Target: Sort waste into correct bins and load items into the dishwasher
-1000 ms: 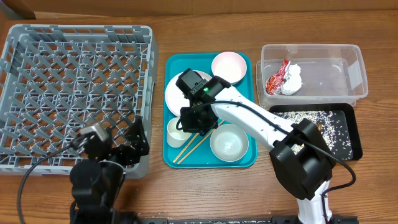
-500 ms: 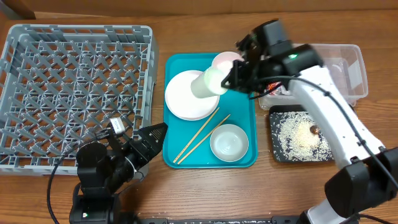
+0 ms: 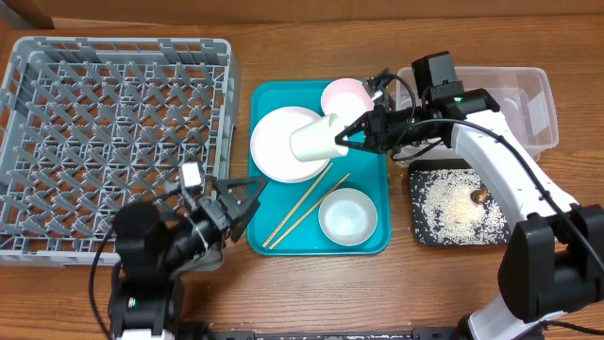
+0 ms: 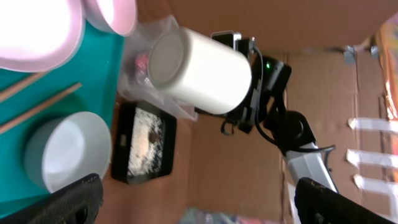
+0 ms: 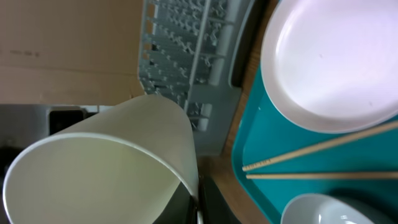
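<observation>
Over teal tray (image 3: 370, 172) | right jaws clamp white cup (image 3: 313, 139) (tilted) | left jaws spread, empty

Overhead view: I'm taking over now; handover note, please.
Right gripper: shut on the small white cup, held on its side over the teal tray.
Left gripper: open, empty, by the tray's near corner.
Round white plate, two pale bowls, wooden chopsticks on that tray.
Rice and brown lump in the black tray; red wrapper in the clear tub.
Grey dish rack empty: all dishes left.

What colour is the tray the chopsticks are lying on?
Teal; the tray shows best in the overhead view.
</observation>
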You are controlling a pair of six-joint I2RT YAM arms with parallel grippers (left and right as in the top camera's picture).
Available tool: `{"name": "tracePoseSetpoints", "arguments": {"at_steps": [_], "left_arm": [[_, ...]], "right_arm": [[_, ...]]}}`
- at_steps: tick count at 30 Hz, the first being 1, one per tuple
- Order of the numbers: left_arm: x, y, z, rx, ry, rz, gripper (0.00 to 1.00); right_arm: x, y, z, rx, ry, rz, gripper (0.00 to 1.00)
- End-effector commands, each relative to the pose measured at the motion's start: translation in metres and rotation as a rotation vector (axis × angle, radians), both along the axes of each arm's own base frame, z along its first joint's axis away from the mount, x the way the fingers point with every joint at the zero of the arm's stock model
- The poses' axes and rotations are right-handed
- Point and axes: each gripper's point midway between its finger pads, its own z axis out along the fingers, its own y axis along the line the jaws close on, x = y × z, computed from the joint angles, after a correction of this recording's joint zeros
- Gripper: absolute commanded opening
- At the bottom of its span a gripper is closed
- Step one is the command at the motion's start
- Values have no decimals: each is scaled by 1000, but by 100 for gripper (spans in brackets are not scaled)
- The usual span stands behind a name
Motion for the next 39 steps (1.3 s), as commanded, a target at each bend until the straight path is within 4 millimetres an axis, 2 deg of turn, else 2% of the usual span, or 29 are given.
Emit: {"name": "tracePoseSetpoints", "arguments": {"at_steps": [1,6,10,14,22,34,37,39], "left_arm": [[-2,-22,-6,-116,86,-235,100],[12,-33,-9,-224,102,-445,100],[25,-34,-4,-260,81,-522,100],[31,-34,-3,-266,66,-527,100],[34,-34,-4,-268,60,-514,100],[47,-31,-1,-306,92,-433,100],[49,-31,-1,-308,90,-424,95],[51,-30,-1,-313,91,-409,85]], "right_arm": [[0,2,17,93,-44,40,4],[3,-3,17,94,-47,25,4],[2,0,17,94,-49,34,4],[1,12,21,105,-55,47,4],[-7,48,30,128,-75,97,4],[-24,78,13,22,-59,104,4],[-25,79,12,20,-52,104,4],[-26,78,12,17,-43,104,4]]}}
